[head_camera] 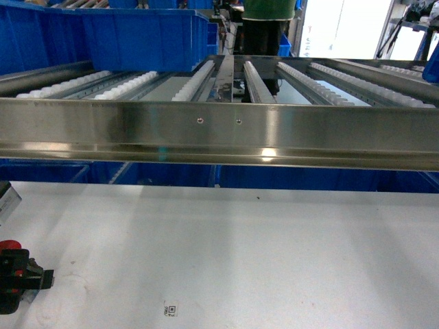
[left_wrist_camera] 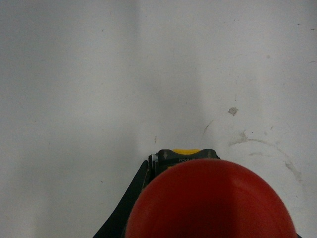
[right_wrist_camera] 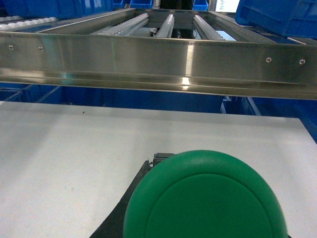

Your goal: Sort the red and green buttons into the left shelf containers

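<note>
The red button (left_wrist_camera: 208, 203) fills the bottom of the left wrist view, its dark body with a yellow insert just past the cap. One black finger (left_wrist_camera: 130, 198) lies against its left side. In the head view my left gripper (head_camera: 20, 274) sits low at the bottom left over the white table, shut on the red button (head_camera: 10, 245). The green button (right_wrist_camera: 205, 198) fills the bottom of the right wrist view, held in my right gripper (right_wrist_camera: 198, 166), which the head view does not show. The steel shelf (head_camera: 219, 130) crosses ahead, with blue containers (head_camera: 137, 34) on its rollers at upper left.
The white table (head_camera: 240, 253) runs under the shelf's front rail, with a small printed tag (head_camera: 170, 310) near its front. More blue bins (head_camera: 309, 179) stand behind and below the rail. A blue bin (right_wrist_camera: 277, 15) sits at the shelf's right. A person (head_camera: 267, 14) stands behind.
</note>
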